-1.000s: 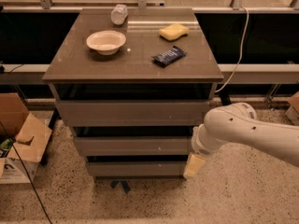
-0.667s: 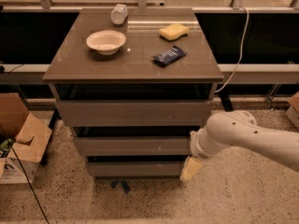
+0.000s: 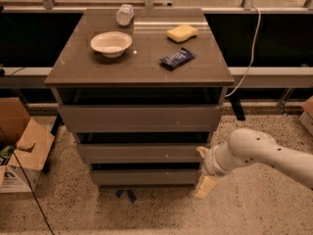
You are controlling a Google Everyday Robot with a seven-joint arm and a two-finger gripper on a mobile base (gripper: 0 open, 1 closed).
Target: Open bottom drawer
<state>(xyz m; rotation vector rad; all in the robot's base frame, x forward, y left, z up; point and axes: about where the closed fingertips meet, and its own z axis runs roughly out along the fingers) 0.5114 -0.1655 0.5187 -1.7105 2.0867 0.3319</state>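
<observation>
The bottom drawer [image 3: 145,176] is the lowest, narrowest grey-brown front of the cabinet [image 3: 139,72], and it sits pushed in under the middle drawer [image 3: 142,152]. My gripper [image 3: 203,169] is at the right end of the bottom drawer front, just beside the cabinet's lower right corner and low over the floor. Its two cream fingertips [image 3: 205,186] stand apart, one above the other, holding nothing. The white arm [image 3: 259,153] reaches in from the right.
On the cabinet top are a white bowl [image 3: 111,43], a yellow sponge [image 3: 182,33], a dark snack packet [image 3: 177,58] and a crumpled bottle [image 3: 124,14]. An open cardboard box [image 3: 22,146] stands on the floor at left. A white cable [image 3: 252,48] hangs at right.
My gripper has moved down along the cabinet's right side, from the middle drawer's height to the bottom drawer's height. The drawers have not moved.
</observation>
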